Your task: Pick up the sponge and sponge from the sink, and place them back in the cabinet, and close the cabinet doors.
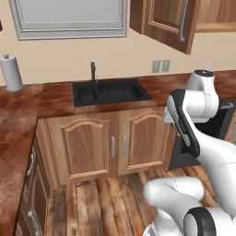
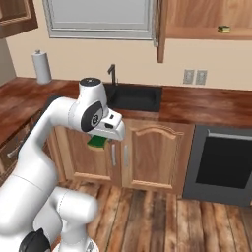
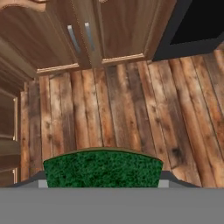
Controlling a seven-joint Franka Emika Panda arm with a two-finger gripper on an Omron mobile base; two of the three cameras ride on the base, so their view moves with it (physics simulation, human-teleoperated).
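left base view: the arm folds in front of the lower cabinets; the sink point(image 1: 110, 91) lies beyond it, and a cabinet door point(image 1: 168, 20) hangs open above, right where a rising elbow could clip it.

right base view: the pincer point(image 2: 98, 141) grasps a sponge point(image 2: 98, 142) under the hand. up and to its right, the second sponge point(image 2: 225, 29) already sits on the cabinet point(image 2: 206, 19) shelf.

hand view: the held sponge point(image 3: 103, 169) hangs over the wooden floor point(image 3: 122, 109); i judge a soft grip could slip during the lift, dropping it.
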